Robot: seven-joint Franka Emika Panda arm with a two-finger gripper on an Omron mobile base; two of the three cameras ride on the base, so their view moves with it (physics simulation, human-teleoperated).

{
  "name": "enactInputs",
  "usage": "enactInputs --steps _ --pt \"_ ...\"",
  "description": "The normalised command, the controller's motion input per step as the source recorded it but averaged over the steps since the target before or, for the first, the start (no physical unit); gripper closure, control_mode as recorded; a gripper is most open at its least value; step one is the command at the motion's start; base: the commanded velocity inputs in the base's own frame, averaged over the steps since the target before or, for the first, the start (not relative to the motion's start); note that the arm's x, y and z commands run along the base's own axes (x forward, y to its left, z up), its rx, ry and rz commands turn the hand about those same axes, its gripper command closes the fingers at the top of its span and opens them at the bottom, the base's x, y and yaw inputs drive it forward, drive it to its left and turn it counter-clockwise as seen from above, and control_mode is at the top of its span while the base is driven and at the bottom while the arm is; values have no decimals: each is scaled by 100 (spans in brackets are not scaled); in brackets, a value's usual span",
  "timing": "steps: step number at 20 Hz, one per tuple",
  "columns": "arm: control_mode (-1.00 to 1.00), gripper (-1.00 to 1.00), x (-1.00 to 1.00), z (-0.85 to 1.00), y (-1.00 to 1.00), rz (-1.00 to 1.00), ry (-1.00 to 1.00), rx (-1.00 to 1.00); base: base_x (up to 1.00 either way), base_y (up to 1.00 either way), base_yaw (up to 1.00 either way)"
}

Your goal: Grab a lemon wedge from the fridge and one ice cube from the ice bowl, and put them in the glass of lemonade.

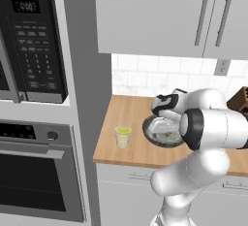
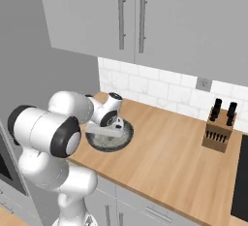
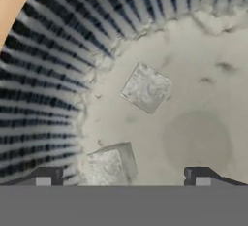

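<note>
The ice bowl [image 1: 149, 135], wide and dark outside, sits on the wooden counter, and my gripper [image 1: 163, 122] reaches down into it. From the right base the gripper [image 2: 109, 129] hangs over the same bowl [image 2: 127, 137]. In the hand view the gripper [image 3: 122, 177] is open just above the bowl's pale speckled floor, beside its ribbed wall [image 3: 48, 74]. One ice cube [image 3: 110, 166] lies between the fingertips [image 3: 43, 177], nearer the left one. Another ice cube [image 3: 146, 87] lies farther ahead. The glass of lemonade [image 1: 123, 137] stands left of the bowl. The fridge is out of view.
A black microwave [image 1: 34, 40] and oven [image 1: 38, 171] column stands left of the counter. Grey wall cabinets [image 2: 131, 16] hang above. A wooden knife block [image 2: 220, 125] stands at the back right, by the tiled wall. The counter's front edge [image 1: 126, 161] runs just before the glass.
</note>
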Motion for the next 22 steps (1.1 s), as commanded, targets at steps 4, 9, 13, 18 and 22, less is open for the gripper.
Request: enactInputs --steps 4,9,13,18,22 --pt "-100 -100 -9 -1 10 -10 8 0 0 0 0" --pt "-100 -100 32 -12 4 -8 17 -1 0 0 0" --pt "-100 100 -13 -28 4 -10 24 -1 0 0 0" --pt "-100 100 -48 -11 0 -14 13 0 0 0 0" --pt "-100 100 -78 2 0 -19 -5 0 0 0 0"
